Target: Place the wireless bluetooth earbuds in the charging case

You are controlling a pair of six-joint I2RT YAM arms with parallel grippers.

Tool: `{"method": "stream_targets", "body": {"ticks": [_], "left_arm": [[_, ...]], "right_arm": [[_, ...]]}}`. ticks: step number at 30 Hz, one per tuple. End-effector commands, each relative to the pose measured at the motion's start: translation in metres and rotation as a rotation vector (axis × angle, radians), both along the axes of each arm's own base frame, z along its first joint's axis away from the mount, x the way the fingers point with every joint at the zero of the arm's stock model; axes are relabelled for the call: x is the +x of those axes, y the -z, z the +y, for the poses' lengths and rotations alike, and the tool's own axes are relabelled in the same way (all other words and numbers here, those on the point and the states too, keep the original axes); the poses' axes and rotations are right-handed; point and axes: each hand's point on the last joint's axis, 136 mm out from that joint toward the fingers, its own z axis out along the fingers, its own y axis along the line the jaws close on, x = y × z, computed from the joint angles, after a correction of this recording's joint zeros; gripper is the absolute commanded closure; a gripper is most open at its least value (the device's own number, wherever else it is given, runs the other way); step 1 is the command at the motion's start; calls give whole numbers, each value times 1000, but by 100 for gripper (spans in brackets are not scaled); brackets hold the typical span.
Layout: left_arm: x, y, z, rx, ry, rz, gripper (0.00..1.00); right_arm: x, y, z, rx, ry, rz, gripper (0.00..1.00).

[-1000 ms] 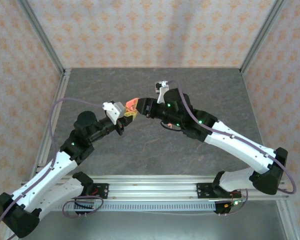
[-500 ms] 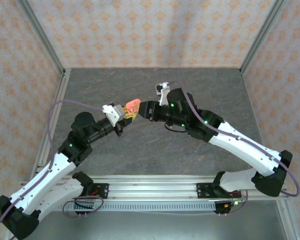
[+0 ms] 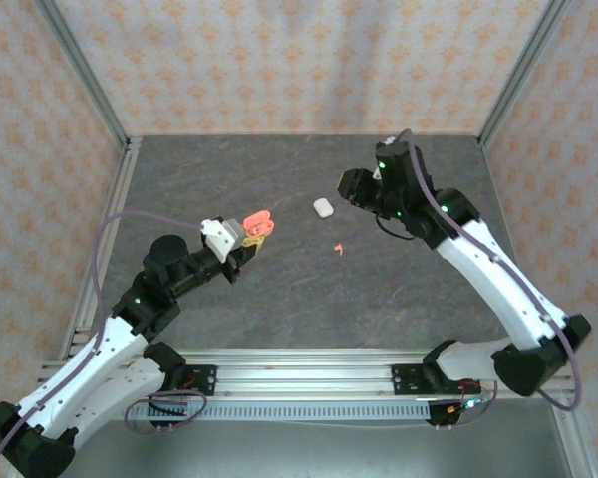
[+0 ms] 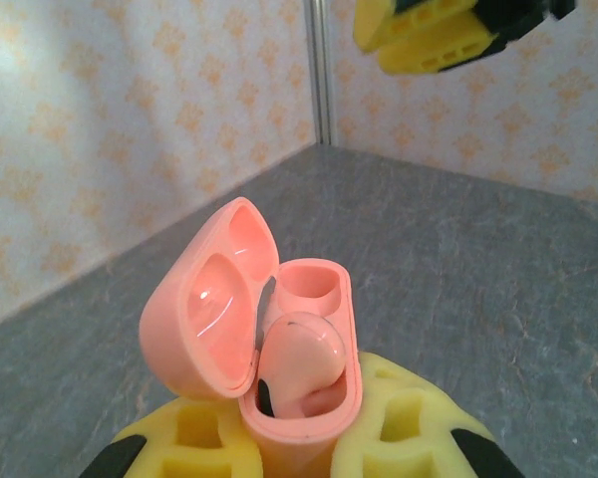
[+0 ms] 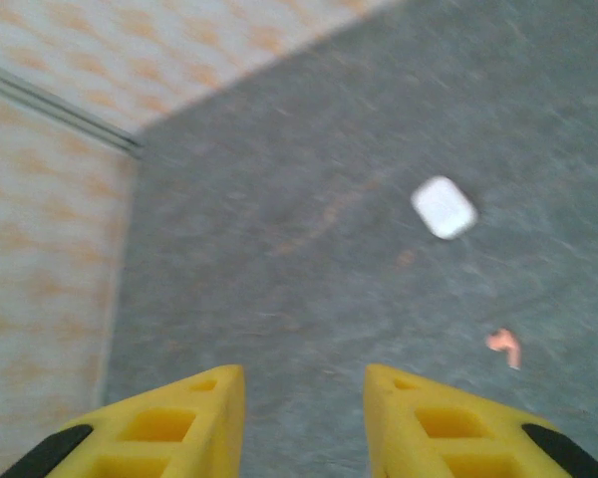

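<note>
Your left gripper (image 3: 251, 231) is up off the table (image 3: 279, 309), left of centre, with its jaws pinching the lower body of the coral charging case (image 3: 257, 221). In the left wrist view the case (image 4: 299, 339) stands upright between the yellow fingers (image 4: 399, 428), and its lid (image 4: 211, 309) is swung open to the left. One coral earbud (image 4: 301, 360) sits in the near socket. The far socket (image 4: 309, 284) is bare.

Your right gripper (image 3: 347, 185) hangs over the far right part of the table, well apart from the left one. In the right wrist view its jaws are partly open, with only table showing between the fingers (image 5: 304, 398).

A second, loose coral earbud (image 3: 338, 249) lies on the table near the centre, between the two grippers and nearer to you than the right one. The right wrist view shows it (image 5: 503, 346) blurred, so you cannot read which way it is turned. A closed white case (image 3: 323, 207) lies flat on the table just beyond that bud, close to the left of the right gripper, and shows in the right wrist view as well (image 5: 444, 207).
</note>
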Motion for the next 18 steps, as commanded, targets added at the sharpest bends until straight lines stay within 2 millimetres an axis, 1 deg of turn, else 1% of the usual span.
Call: {"method": "stream_targets", "body": {"ticks": [1,6,8,13,14,18], "left_arm": [[-3,5,9,-6,-47,26,100],[-7,17,13,-1,-55,56,100],[-7,22,14,-1,-60,68,100],[-8,32,15,3,-67,89,100],[-7,34,15,4,-70,93,100],[-5,40,15,10,-74,106,100]], "right_arm": [[1,75,-2,-125,-44,231,63],[27,146,-1,-172,-32,361,63],[34,169,-1,-198,-44,408,63],[42,211,5,-281,-130,491,58],[42,220,4,-304,-146,511,57],[43,247,1,-382,-191,574,57]]}}
